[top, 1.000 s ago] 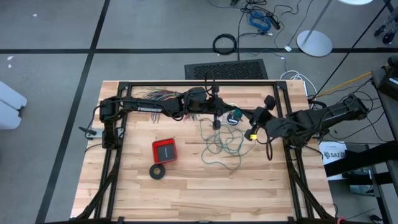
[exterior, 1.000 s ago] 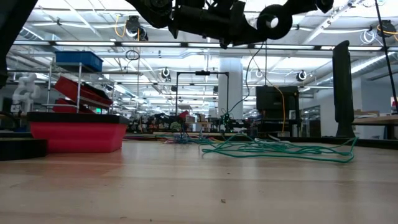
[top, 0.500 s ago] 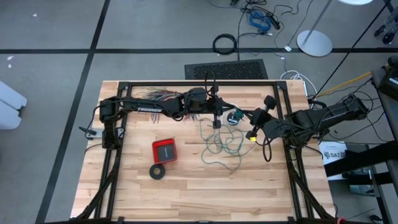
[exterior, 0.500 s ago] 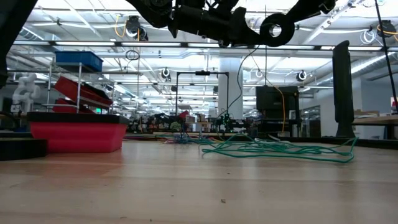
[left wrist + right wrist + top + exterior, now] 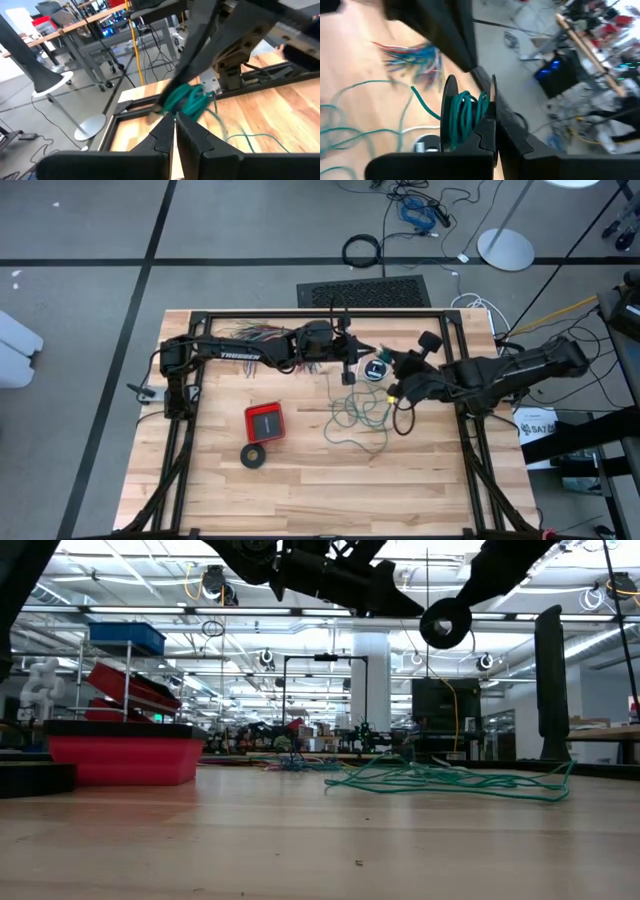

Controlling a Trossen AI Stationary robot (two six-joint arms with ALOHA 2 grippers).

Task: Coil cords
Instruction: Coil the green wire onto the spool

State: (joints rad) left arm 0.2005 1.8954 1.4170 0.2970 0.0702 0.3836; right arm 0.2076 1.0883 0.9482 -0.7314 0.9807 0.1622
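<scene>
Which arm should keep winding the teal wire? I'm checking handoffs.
Probably the right: the right gripper is shut on the small coil of teal wire. The left gripper is beside it, nearly closed.

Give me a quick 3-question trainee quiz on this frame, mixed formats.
1. True or false: the tape ring sits on top of the red box.
2. The loose teal wire lies: A) off the table; B) on the table, on the right arm's side of the box; C) inside the box.
3. What is wound on the spool in the right wrist view?

Key: 1 false, they lie apart; 2 B; 3 teal wire.
</scene>
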